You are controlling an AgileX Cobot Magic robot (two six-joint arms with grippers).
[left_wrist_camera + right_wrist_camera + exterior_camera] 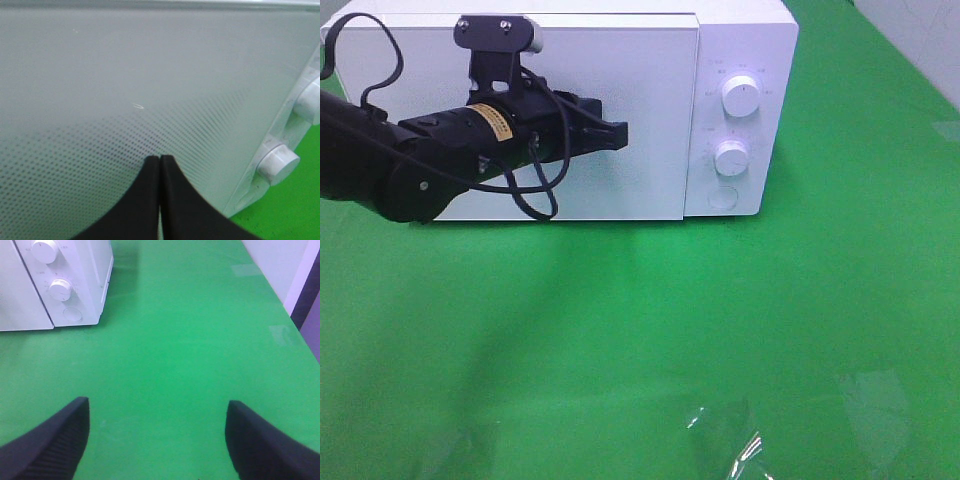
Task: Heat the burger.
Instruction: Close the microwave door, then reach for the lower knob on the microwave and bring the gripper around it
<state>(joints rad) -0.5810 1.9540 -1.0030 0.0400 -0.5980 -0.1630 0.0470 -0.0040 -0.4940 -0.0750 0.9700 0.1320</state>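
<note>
Oven: white boxy microwave oven [650, 60], door shut, standing on green cloth-covered table [620, 330].
Left gripper [160, 159]: black fingers pressed together, tips close before the dotted door, holding nothing.
Right gripper [157, 407]: fingers wide apart above the table, empty.
Burger: seen in no view; place cannot be told.

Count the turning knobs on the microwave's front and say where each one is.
2. The upper knob sits high on the control panel, right of the door; the lower knob sits just beneath it. None seem hidden.
</note>
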